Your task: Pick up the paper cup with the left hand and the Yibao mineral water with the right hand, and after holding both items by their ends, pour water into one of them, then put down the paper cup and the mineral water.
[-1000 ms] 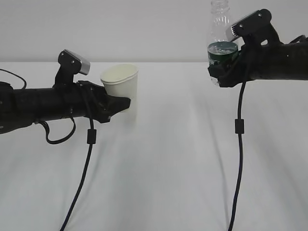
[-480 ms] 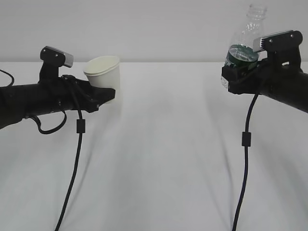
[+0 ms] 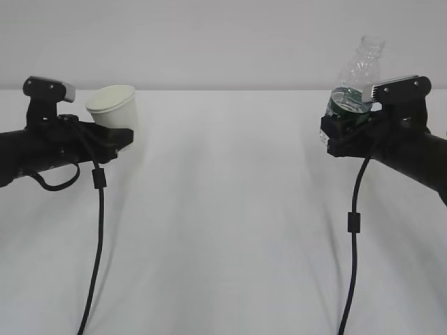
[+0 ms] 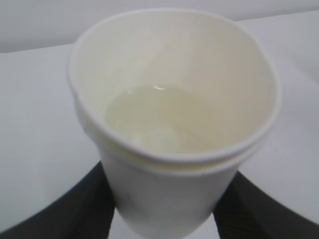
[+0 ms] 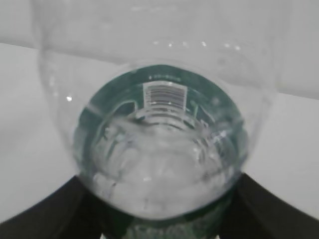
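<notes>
While the left hand (image 3: 115, 136) clamps the paper cup (image 3: 114, 110) low on its body at the left of the white table (image 3: 230, 230), water shows pooled in the cup's bottom. Over on the right, the right hand (image 3: 335, 136) is closed around the Yibao mineral water (image 3: 353, 80) at its green band, neck tilted up and right. Cup and bottle sit well apart.

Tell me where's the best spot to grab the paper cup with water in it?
Low on the wall of the paper cup, from the side, as the left gripper grips it now. Its open rim faces up and there is water inside, so coming sideways probably keeps it upright.
</notes>
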